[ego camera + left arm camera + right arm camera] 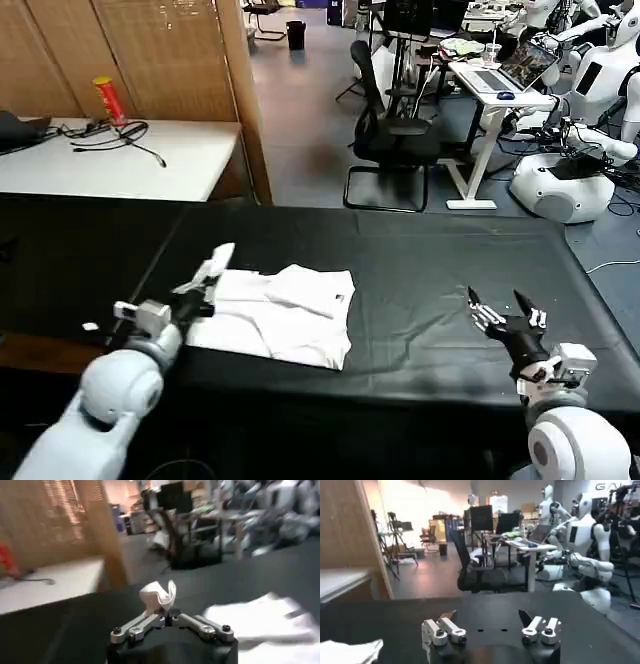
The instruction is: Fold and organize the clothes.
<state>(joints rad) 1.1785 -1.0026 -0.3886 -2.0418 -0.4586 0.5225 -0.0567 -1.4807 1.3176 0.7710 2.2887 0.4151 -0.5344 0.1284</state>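
Observation:
The clothes are one white T-shirt (290, 312), lying partly folded with its plain side up on the black table cloth (420, 270), left of centre. My left gripper (214, 264) is at the shirt's left edge, shut on a small lifted fold of white cloth (159, 594). The rest of the shirt (270, 625) lies flat beside it. My right gripper (497, 298) hovers low over bare cloth at the front right, open and holding nothing, well apart from the shirt. From the right wrist view (487, 616), a corner of the shirt (350, 651) shows at the lower left.
A white desk (180, 160) with cables and a red can (108, 100) stands behind the table's left end. A black office chair (392, 140) and other robots stand in the room beyond. The black cloth between the shirt and my right gripper is bare.

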